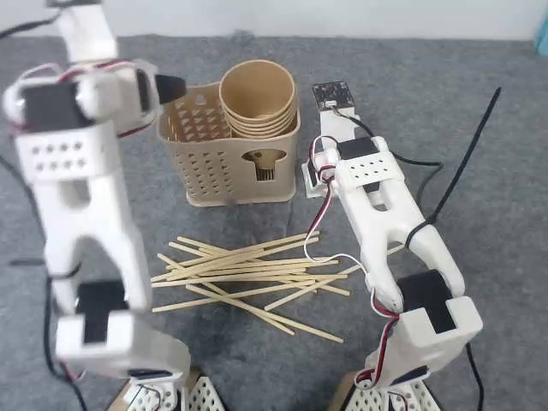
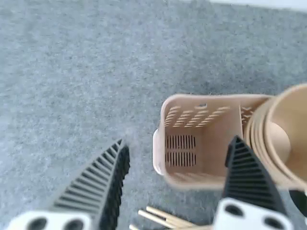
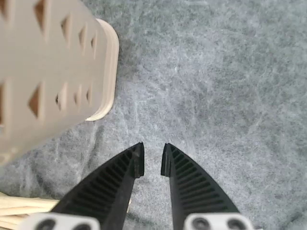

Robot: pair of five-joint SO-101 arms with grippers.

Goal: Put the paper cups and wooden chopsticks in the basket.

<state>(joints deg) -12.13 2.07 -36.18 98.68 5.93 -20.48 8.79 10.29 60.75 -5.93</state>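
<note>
While cups [image 1: 258, 94] sit in basket [image 1: 205, 184], chopsticks [image 1: 248, 278] lie outside.

1. The table [image 1: 428, 94] is covered with a grey, felt-like cloth.
2. A beige basket [image 1: 224, 175] with perforated walls stands upright on the cloth, toward the far side.
3. The wooden chopsticks [image 1: 248, 274] lie in a loose, crossed pile on the cloth, near the basket but apart from it.
4. A black cable [image 1: 467, 163] runs over the cloth on the right side.
5. Two white arm bases [image 1: 163, 394] stand at the near edge.
</note>
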